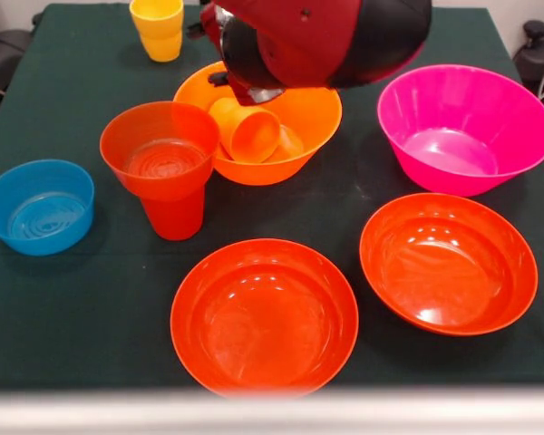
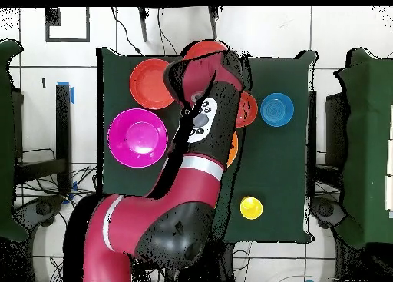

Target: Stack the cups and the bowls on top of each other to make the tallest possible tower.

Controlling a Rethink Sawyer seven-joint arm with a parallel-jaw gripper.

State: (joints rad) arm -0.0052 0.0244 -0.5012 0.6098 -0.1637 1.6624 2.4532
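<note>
**Arm over the orange bowl, cup lying inside**

The jaws stand wide open. An orange cup (image 1: pixel 247 130) lies tipped in the large orange bowl (image 1: pixel 313 113), mid-counter toward the far edge, mouth toward the near edge, long axis near horizontal. I'd grip across its rim, then upright it.

Bowls (image 1: pixel 264 314) and cups (image 1: pixel 159 27) glossy smooth plastic; table cover (image 1: pixel 54 308) matt dark-green cloth.
</note>
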